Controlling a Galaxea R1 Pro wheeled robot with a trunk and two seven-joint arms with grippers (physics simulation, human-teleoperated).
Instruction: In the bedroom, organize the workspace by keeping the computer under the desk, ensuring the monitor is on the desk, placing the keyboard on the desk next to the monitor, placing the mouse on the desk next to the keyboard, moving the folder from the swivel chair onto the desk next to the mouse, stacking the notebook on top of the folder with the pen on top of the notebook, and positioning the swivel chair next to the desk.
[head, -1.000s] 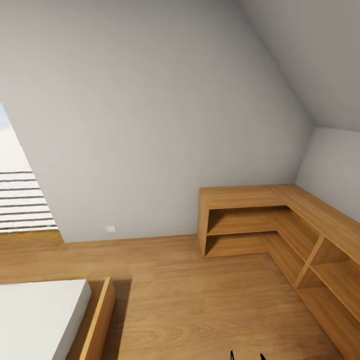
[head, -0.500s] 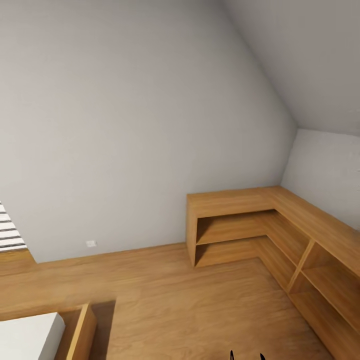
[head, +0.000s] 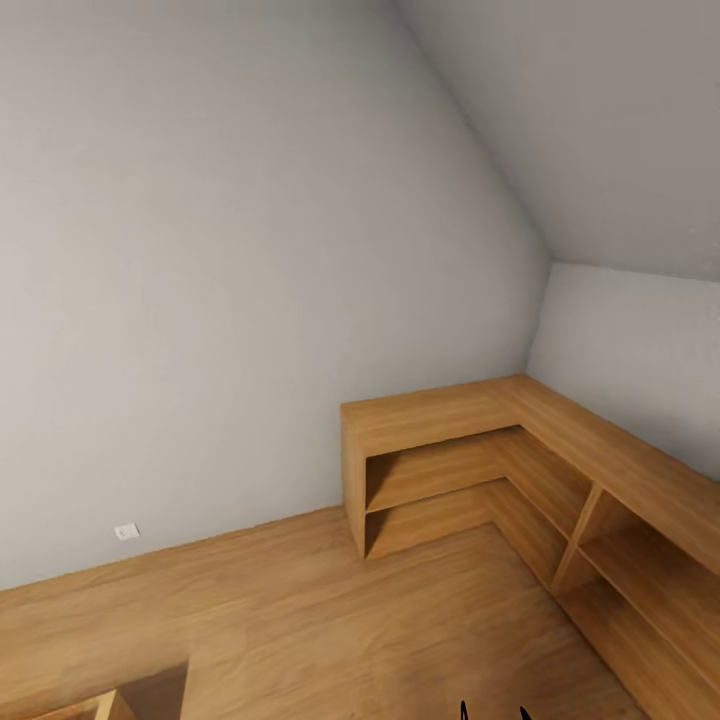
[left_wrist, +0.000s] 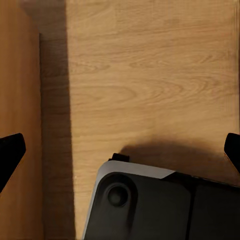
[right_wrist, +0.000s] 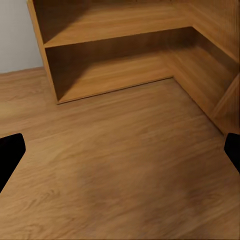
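Note:
The desk, the swivel chair, the computer, the monitor, the keyboard, the mouse, the folder, the notebook and the pen are out of view. In the left wrist view my left gripper (left_wrist: 120, 152) is open over the wooden floor, its dark fingertips (left_wrist: 10, 152) far apart at the frame's edges, with nothing between them. My right gripper (right_wrist: 120, 152) is also open and empty, its fingertips (right_wrist: 10, 150) wide apart above bare floor in front of the low wooden shelving (right_wrist: 110, 55).
Low L-shaped wooden shelving (head: 450, 415) fills the room's corner under a sloped ceiling, against the grey wall (head: 200, 300). A wooden frame corner (head: 105, 708) shows at the bottom left. My dark base (left_wrist: 150, 205) stands on the wooden floor (head: 330, 630).
The camera has turned right: the white bed and the striped window have slid out at the left, and the shelving sits further left. Both grippers stay open.

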